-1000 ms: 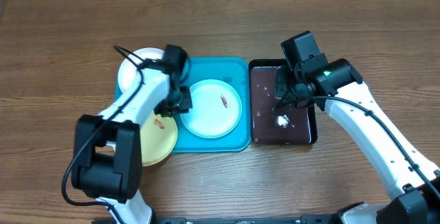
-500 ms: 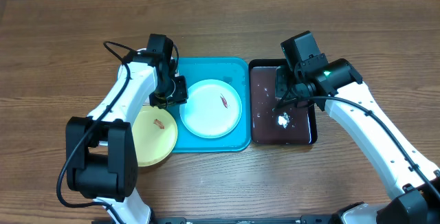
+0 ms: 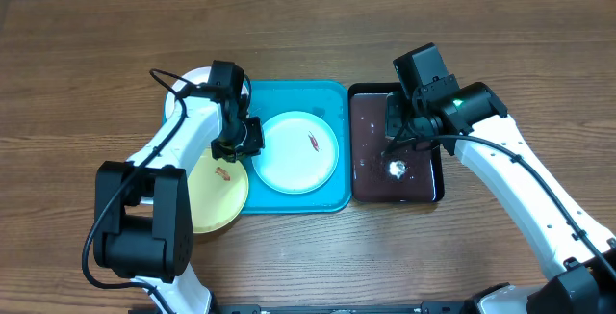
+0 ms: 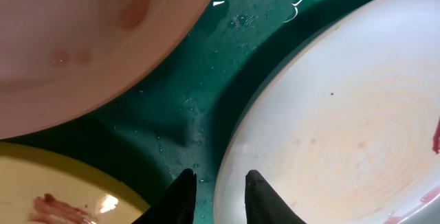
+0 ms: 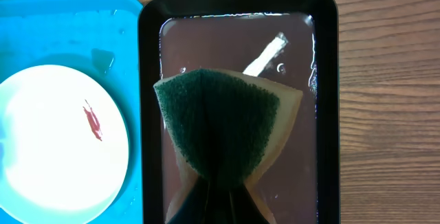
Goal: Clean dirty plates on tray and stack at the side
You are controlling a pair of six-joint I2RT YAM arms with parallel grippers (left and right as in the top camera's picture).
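The left fingers (image 4: 261,200) straddle the mint plate's (image 3: 299,152) 9 o'clock rim on the turquoise tray (image 3: 332,97).
They stand slightly parted, not visibly pinching yet. The plate looks like light, stiff, wet plastic, probably slippery: take the raised rim squarely. The right fingers (image 5: 210,207) squeeze a folded sponge (image 5: 220,124) over the black tray (image 5: 328,114) at 3 o'clock.

The table (image 3: 96,44) is made of matt wood with a lined grain. The blue tray (image 5: 69,18) is made of smooth plastic, shined by water drops. The black tray (image 5: 148,80) is made of glossy plastic. The sponge (image 5: 220,128) is topped with a rough green layer. The pale mint plate (image 3: 298,160) and the yellow plate (image 3: 226,198) are made of smooth plastic.
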